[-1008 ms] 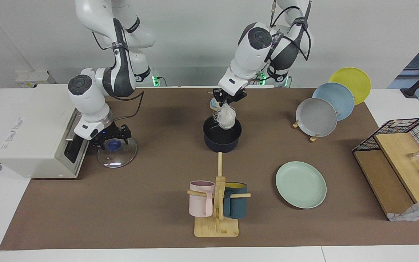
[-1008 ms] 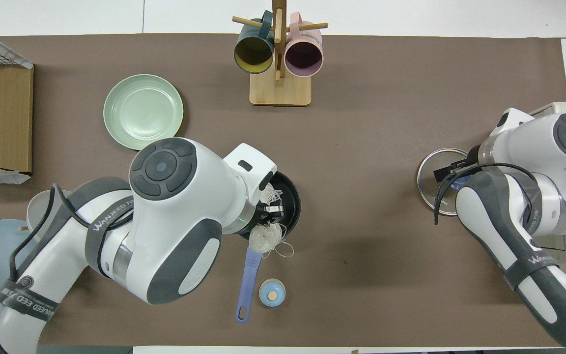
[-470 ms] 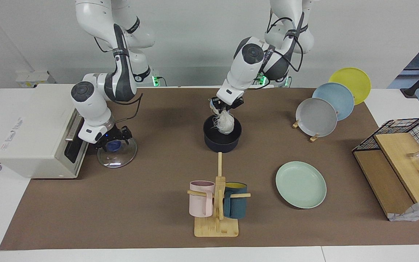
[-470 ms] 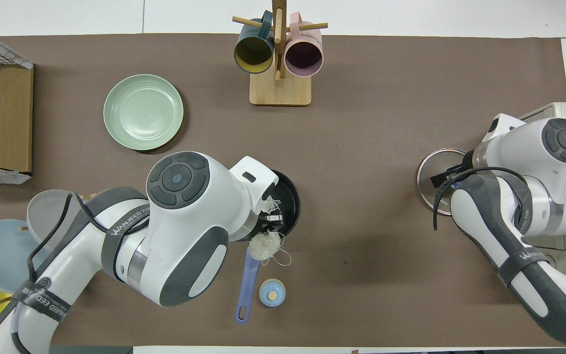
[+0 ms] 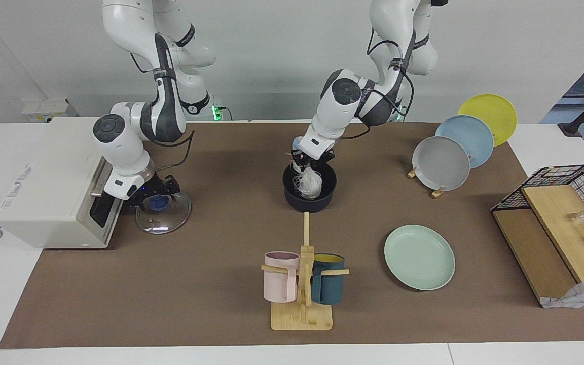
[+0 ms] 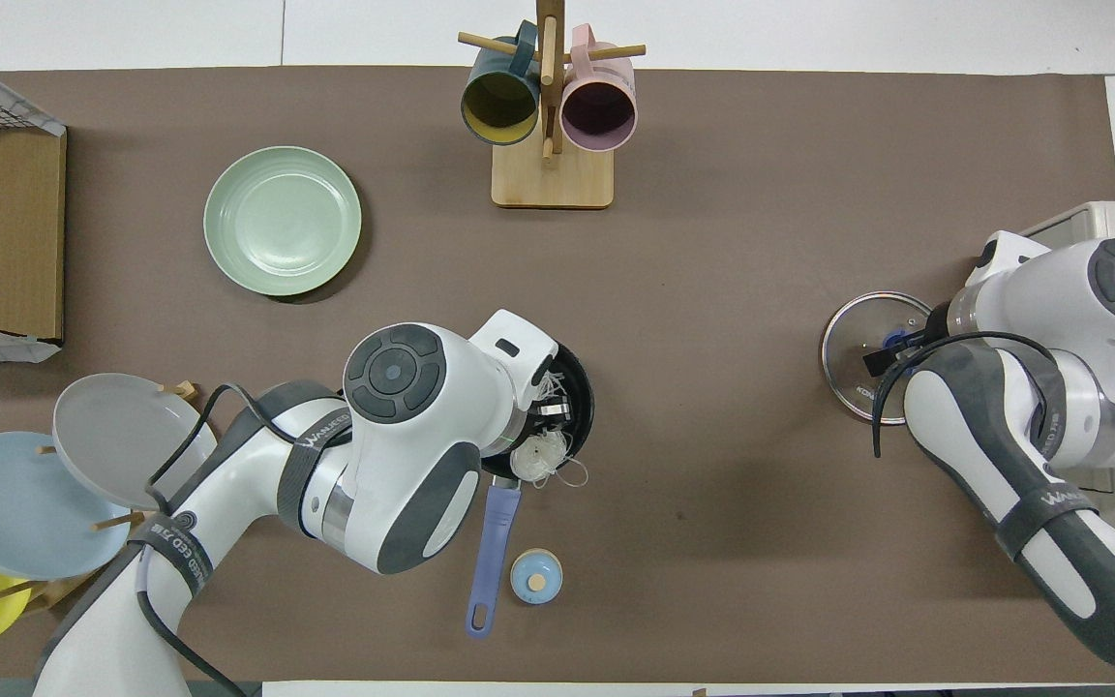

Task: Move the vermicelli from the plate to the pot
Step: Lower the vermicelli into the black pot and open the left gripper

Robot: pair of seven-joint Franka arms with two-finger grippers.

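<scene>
The left gripper (image 5: 308, 163) hung over the pot (image 5: 309, 191), clamped shut on a bundle of noodles (image 5: 309, 183) that dangled from its fingertips down into the pot's dark inside. In the overhead view part of the same bundle of noodles (image 6: 540, 455) showed at the pot's edge nearest the robots, just above where the long blue handle (image 6: 492, 554) met the pot (image 6: 577, 387); whether it lay inside the rim or on it could not be told. The pale green plate (image 5: 419, 257) sat bare, farther from the robots than the pot and toward the left arm's end of the table. A small blue knob-like piece (image 6: 535, 577) stood beside the pot's handle. The right gripper (image 5: 156, 193) was low over the glass lid (image 5: 163, 215), well apart from the pot toward the right arm's end of the table; its fingers stood wide apart.
</scene>
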